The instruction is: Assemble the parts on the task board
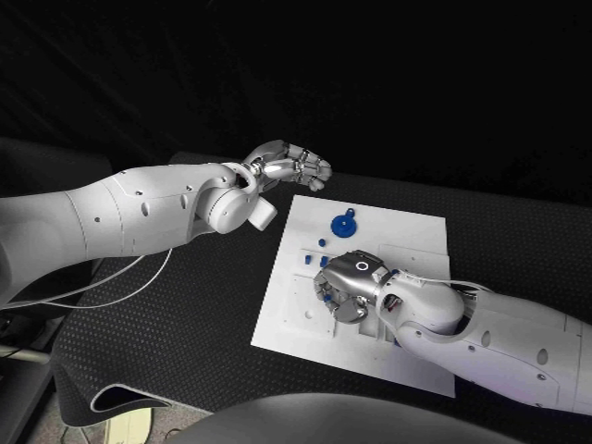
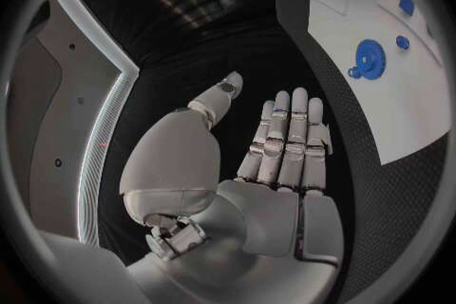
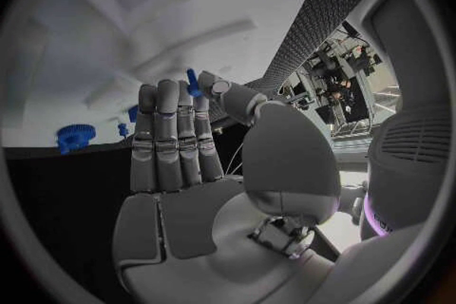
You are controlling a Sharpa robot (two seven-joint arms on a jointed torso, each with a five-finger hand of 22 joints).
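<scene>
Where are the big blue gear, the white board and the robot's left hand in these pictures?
blue gear [image 1: 343, 225]: head view, centre of the wheel.
task board [image 1: 416, 231]: head view, bare far corner area.
left hand [image 2: 276, 159]: left wrist view, middle of the straight fingers.

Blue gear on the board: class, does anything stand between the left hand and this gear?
Nothing visible does. The left hand hovers open off the board's far corner, over black table, and the gear lies uncovered on the white surface; the right hand works nearer the robot.

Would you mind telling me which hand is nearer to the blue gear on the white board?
Roughly equal, the left slightly nearer. The left hand hovers off the board's far edge beyond the blue gear; the right hand is over the board's middle, nearer the robot.
</scene>
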